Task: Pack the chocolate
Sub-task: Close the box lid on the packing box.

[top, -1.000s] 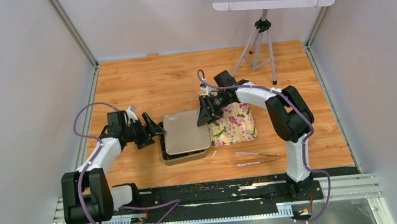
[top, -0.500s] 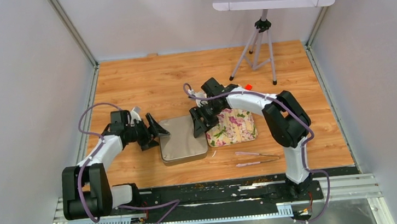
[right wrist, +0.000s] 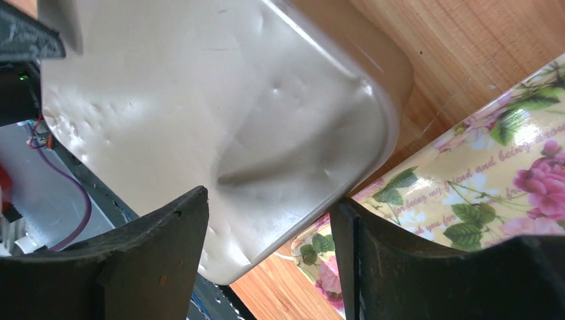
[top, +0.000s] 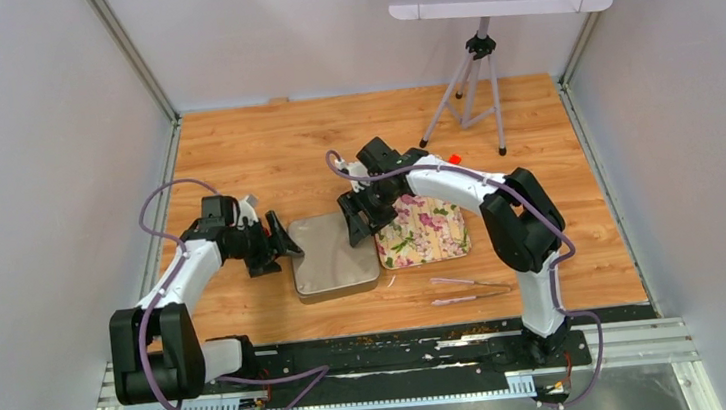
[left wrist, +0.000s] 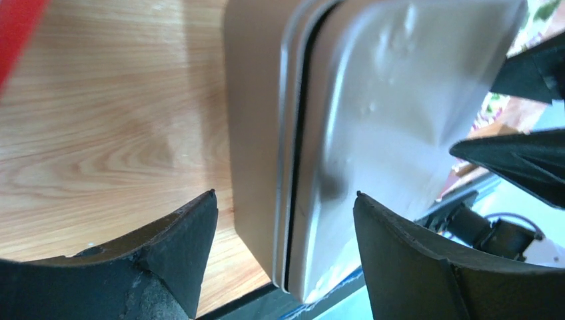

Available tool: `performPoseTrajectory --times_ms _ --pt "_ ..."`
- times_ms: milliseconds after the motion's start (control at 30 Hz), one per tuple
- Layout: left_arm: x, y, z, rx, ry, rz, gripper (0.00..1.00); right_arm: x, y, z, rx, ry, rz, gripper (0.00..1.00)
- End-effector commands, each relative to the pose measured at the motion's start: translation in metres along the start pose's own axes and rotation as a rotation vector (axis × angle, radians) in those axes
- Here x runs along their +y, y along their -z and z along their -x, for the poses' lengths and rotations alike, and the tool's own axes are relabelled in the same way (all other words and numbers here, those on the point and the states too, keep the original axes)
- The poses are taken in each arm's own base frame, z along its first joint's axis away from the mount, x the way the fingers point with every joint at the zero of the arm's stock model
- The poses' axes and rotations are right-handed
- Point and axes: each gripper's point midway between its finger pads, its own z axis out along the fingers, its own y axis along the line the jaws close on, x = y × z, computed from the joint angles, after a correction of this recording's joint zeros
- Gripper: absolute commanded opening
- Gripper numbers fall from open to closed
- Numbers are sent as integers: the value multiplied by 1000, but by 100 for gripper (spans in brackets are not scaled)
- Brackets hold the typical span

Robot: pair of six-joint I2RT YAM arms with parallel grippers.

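Chocolate hidden; likely inside lidded metal tin (top: 334, 256). Left gripper (top: 285, 244), right gripper (top: 355, 228) both spread wide, empty, flanking it. Tin stiff, slick: you pinch side walls, keep level; pieces brittle.

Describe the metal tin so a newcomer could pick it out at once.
Start at the middle of the wooden table. The metal tin sits there: square, rounded corners, lidded. Unlike the flowered tray just to its right, it is bare dull silver with no pattern.
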Motion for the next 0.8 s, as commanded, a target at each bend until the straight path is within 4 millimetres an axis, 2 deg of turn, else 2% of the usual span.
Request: performPoseTrajectory --times_ms 0,267,500,667,767 --pt "-30 5 -3 36 -98 -119 79 2 1 8 4 -12 -74 68" --pt "-29 9 -13 84 -93 -99 73 9 2 6 14 -63 -105 73" --pt "-27 15 -14 96 -102 -74 73 16 3 9 10 -56 -82 71" --pt "-33 17 -13 106 -109 -97 73 22 16 17 -8 -29 -89 71" --pt "-35 14 -13 99 -101 -115 72 24 10 13 11 -33 -66 70"
